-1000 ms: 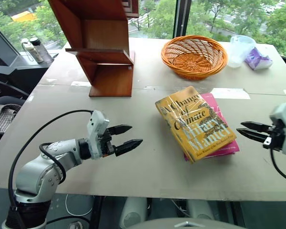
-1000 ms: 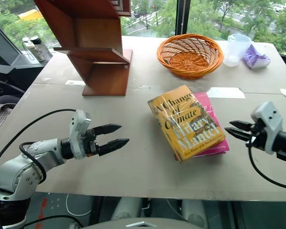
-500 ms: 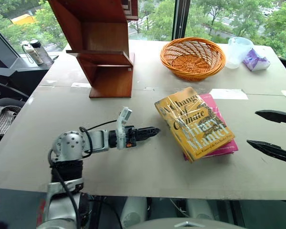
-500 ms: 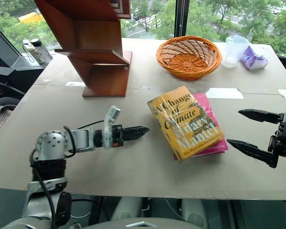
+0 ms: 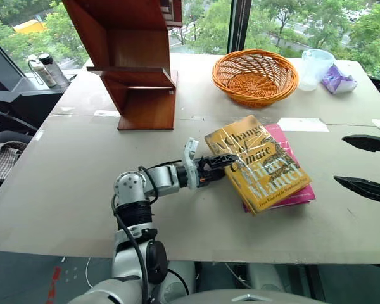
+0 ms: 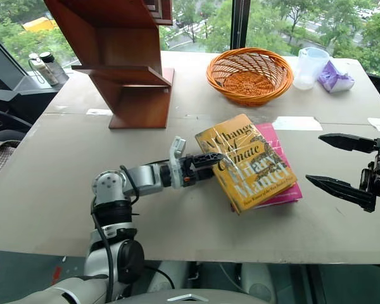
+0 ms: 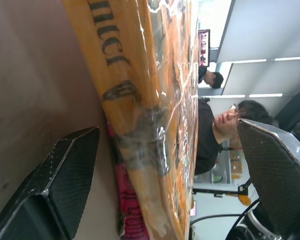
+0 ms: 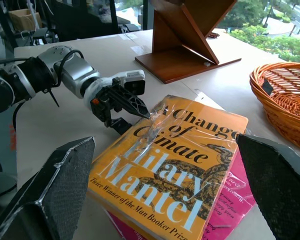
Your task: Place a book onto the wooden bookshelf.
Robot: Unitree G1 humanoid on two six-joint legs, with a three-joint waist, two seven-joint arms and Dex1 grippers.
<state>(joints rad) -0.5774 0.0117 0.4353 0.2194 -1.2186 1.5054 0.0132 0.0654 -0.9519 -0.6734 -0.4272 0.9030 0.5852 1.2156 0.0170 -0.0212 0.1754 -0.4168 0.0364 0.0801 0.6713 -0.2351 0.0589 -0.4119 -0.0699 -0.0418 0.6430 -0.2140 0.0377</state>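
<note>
Counter (image 5: 69,164): broad, grey-beige, with a seam across it; a white paper label (image 5: 304,124) lay flat past the middle.
Wicker basket (image 5: 255,76): orange, round, open side up; stood toward the far edge of the counter.
Plastic cup (image 5: 317,66): clear, upright, just beside the basket; a purple wrapped bundle (image 5: 339,79) sat next to it.
Pink book (image 5: 297,190): bright pink; lay flat on the counter, mostly covered, its edge and corner showing.
Bottles (image 5: 43,67): two, upright, off the counter's far left corner.
Person (image 7: 217,127): dark top, seen in the left wrist view beyond the counter.
</note>
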